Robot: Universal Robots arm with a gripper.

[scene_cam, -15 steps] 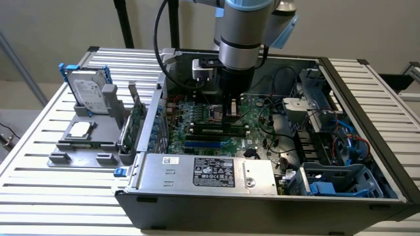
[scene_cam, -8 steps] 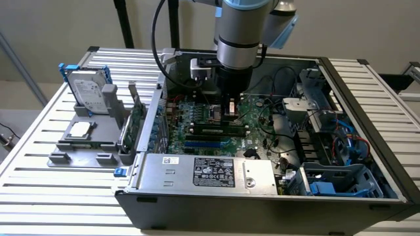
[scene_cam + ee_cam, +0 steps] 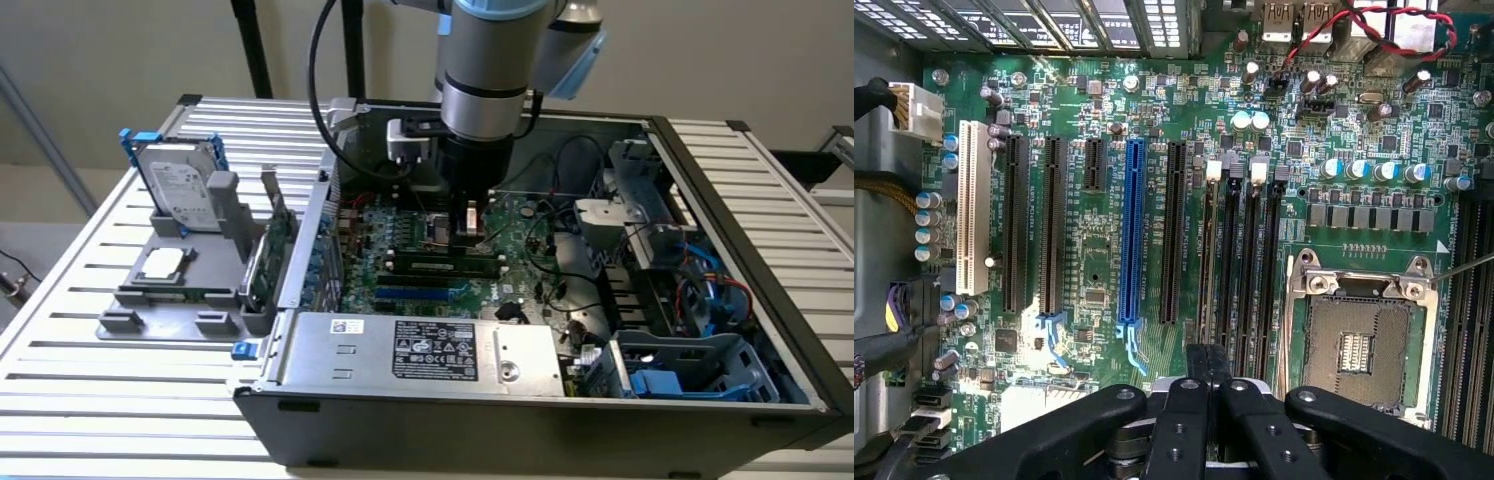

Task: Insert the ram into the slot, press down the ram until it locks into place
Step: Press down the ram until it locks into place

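The ram (image 3: 447, 265), a thin green stick with black chips, stands on edge in one of the parallel black slots (image 3: 441, 275) on the motherboard inside the open case. My gripper (image 3: 467, 232) hangs straight above its middle, close over its top edge, with fingers shut and nothing between them. From the wrist, the ram (image 3: 1208, 260) is seen edge-on as a thin line in the outermost slot of a group of several black slots (image 3: 1250, 260). The shut fingertips (image 3: 1192, 362) line up with that slot.
A blue socket (image 3: 1132, 230) and the metal-framed processor socket (image 3: 1359, 340) flank the memory slots. The power supply (image 3: 427, 350) fills the left part of the case's front. On the exterior view's left, outside the case, stand a hard drive (image 3: 180, 190), a grey fixture (image 3: 167, 290) and an upright green card (image 3: 278, 250).
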